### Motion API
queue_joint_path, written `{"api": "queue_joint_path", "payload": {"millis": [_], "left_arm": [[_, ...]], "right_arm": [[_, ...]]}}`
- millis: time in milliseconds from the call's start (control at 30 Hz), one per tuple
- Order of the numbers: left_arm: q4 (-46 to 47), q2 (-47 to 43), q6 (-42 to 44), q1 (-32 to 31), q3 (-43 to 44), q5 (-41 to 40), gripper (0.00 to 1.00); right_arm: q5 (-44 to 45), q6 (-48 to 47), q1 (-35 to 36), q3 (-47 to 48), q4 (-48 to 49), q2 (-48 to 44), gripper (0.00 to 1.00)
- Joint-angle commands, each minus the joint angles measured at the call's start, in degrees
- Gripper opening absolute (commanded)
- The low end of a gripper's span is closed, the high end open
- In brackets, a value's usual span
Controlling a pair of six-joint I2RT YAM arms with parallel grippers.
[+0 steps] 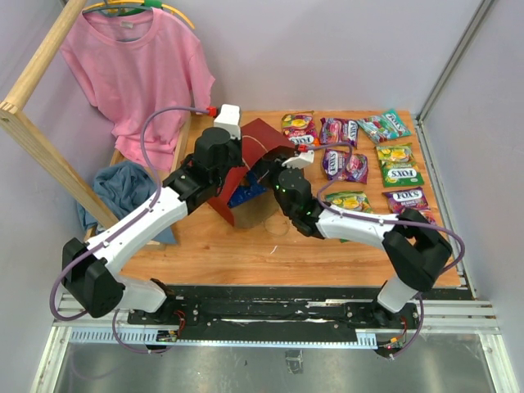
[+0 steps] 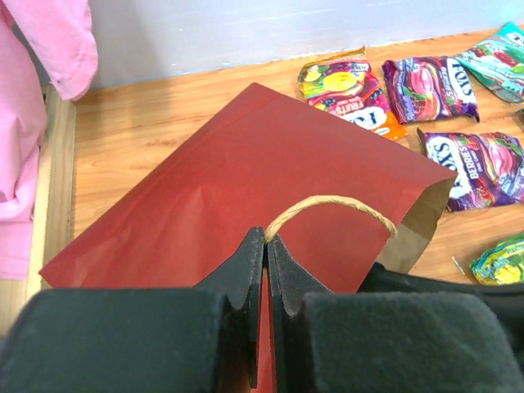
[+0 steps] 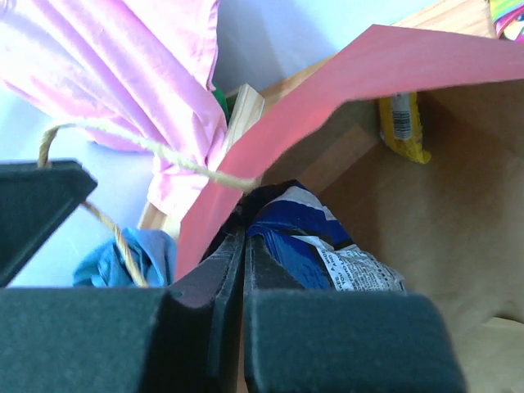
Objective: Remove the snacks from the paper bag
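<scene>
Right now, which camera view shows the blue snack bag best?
Right wrist: it looks into the paper bag, blue snack bag filling the middle. Top external shows a blue sliver at the mouth; left wrist shows none, only the red outside.

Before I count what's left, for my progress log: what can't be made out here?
Top view: the paper bag hides most of its inside behind its own wall.
Right wrist: the right claw covers its own tips; grip on the blue packet unclear.
Right wrist: yellow packet cut by the bag's rim, label unreadable.
</scene>
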Motion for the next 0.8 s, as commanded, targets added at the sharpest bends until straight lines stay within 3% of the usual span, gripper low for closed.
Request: {"api": "queue_joint_path", "payload": {"millis": [0, 200, 433, 767], "left_arm": [[1.3, -1.5, 1.5, 0.9, 2.3, -3.0, 0.07], [1.5, -0.2, 2.1, 2.5, 3.9, -3.5, 0.07], [3.7, 2.7, 3.6, 3.5, 5.6, -4.4, 0.07], [5.9, 12.2, 6.7, 7.9, 11.4, -6.9, 0.07]], "right_arm": [[-4.0, -11.6, 1.7, -3.8, -0.9, -6.3, 0.01], [-3.3, -22.4, 4.3, -7.5, -7.7, -18.3, 0.01], [-2.3, -26.0, 4.4, -4.7, -23.6, -32.8, 0.01], [-7.7, -30.4, 4.5, 1.8, -29.4, -38.2, 0.01]]}}
